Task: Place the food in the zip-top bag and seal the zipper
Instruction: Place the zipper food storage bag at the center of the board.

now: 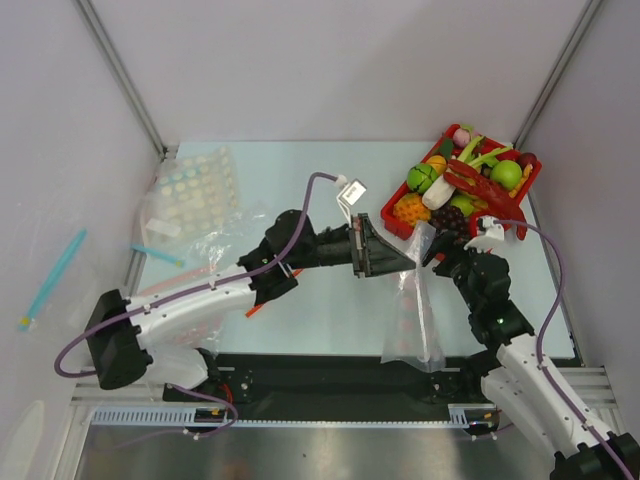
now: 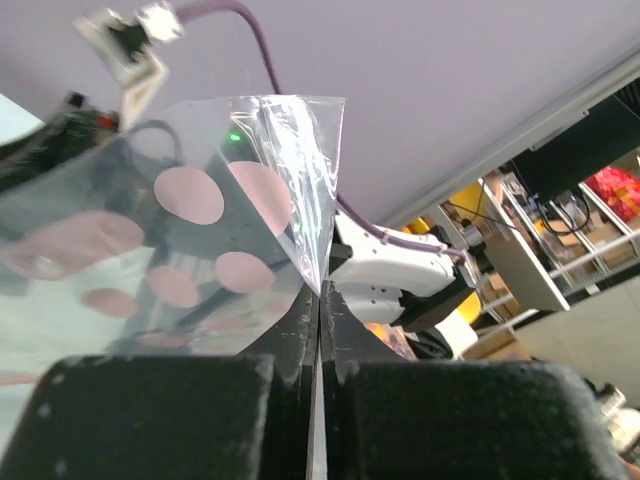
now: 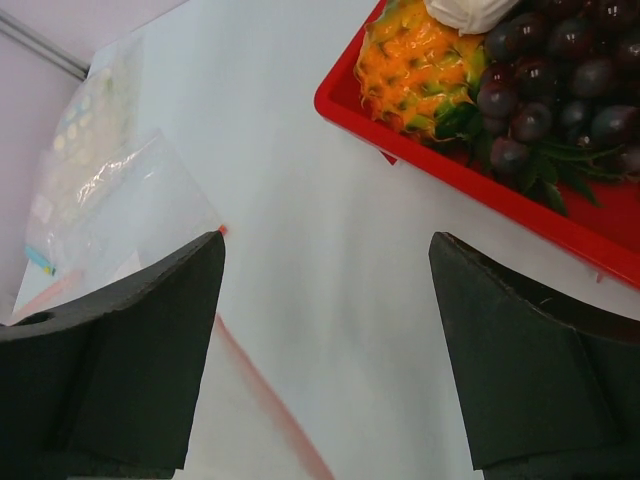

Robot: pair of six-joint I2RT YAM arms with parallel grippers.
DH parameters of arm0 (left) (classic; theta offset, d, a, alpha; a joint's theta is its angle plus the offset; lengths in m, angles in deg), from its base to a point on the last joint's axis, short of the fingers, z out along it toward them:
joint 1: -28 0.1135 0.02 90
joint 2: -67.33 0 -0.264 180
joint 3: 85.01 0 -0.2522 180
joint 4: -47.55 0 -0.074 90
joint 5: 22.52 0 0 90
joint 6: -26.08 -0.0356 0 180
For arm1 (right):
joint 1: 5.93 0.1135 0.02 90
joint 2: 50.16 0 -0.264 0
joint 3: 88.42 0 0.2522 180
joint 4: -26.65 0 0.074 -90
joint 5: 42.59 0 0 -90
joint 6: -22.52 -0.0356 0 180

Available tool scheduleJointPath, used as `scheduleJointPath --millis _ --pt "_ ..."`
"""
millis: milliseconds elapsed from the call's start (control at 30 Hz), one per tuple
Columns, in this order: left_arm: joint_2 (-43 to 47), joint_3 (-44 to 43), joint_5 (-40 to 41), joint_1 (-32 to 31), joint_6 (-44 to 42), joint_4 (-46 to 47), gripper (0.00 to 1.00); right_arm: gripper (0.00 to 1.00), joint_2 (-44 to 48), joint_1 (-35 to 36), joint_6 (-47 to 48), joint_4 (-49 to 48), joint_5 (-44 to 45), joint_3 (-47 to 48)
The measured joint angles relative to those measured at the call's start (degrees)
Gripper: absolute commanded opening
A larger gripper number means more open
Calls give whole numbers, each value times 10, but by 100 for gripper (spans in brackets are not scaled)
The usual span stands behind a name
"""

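The zip-top bag (image 1: pixel 410 320) is clear crinkly plastic, the grape bunch (image 3: pixel 540 75) glossy plastic.

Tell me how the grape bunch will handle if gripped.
The grape bunch looks glossy and knobbly, so a pinch may slip off its rounded beads. Its uniform sheen suggests moulded plastic, likely rigid and light. It lies packed against the spiky orange fruit in the tray, so pushing it would probably nudge that too.
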Motion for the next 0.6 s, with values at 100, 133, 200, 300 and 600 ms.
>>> scheduleJointPath --millis 100,133,200,300,600 --pt "26 36 -2 26 12 19 1 88 13 0 0 8 11 0" --pt "31 54 -5 39 18 30 1 88 17 0 0 10 14 0" --pt "33 103 -18 68 29 62 1 88 20 0 0 10 18 0" --pt "9 179 -38 109 35 86 2 88 18 0 0 11 20 0" --pt "-35 235 -92 149 -52 -8 7 87 7 0 0 12 19 0"
